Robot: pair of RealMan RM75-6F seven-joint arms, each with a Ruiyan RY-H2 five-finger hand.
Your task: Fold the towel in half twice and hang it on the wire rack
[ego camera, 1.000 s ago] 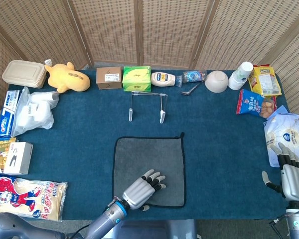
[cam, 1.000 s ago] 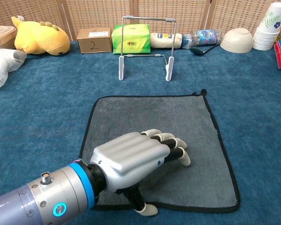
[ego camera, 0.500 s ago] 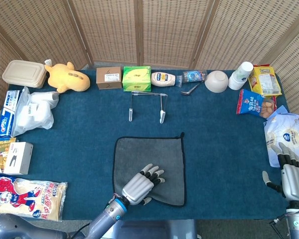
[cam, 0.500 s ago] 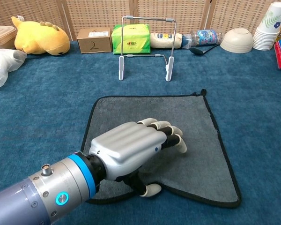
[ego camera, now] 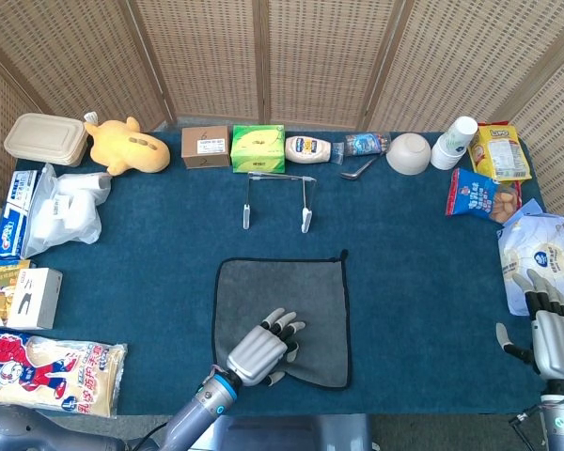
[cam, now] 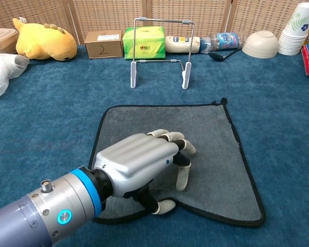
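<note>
At the near edge of the blue surface (cam: 36, 123), the robot's left hand (cam: 139, 167) lies palm down on the near left part of a grey towel (cam: 211, 144). Its fingers (cam: 181, 174) curl down onto the cloth and its thumb (cam: 162, 207) sits at the towel's near hem, which is lifted slightly there; it appears to be pinching that hem, though whether the edge is truly caught is not clear.

The towel is spread flat and unfolded, a near-square sheet with a black border, running away from the hand toward the far side. Directly beyond it, apart from its far edge and roughly in line with it, stands the wire rack (cam: 159, 49), upright and bare.

The right hand (ego camera: 553, 331) rests far off at the right edge, well apart from the towel, fingers apart and holding nothing.

So the left hand is much the nearer, and the first fold most likely means carrying the near hem away from the robot, toward the far edge and the rack.
</note>
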